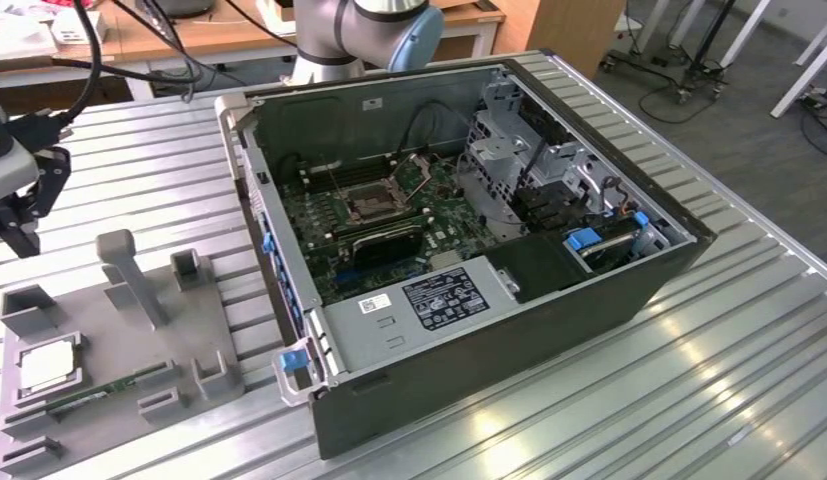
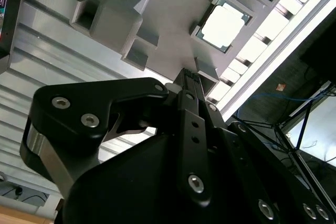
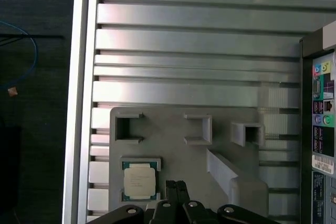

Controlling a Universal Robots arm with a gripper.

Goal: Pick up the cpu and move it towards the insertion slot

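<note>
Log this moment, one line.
claw: shut, empty, above tray | cpu: seated in tray, ungrasped | insertion slot: in open case

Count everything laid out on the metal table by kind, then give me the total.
cpu: 1
memory stick: 1
grey tray: 1
computer case: 1
Total: 4
</note>
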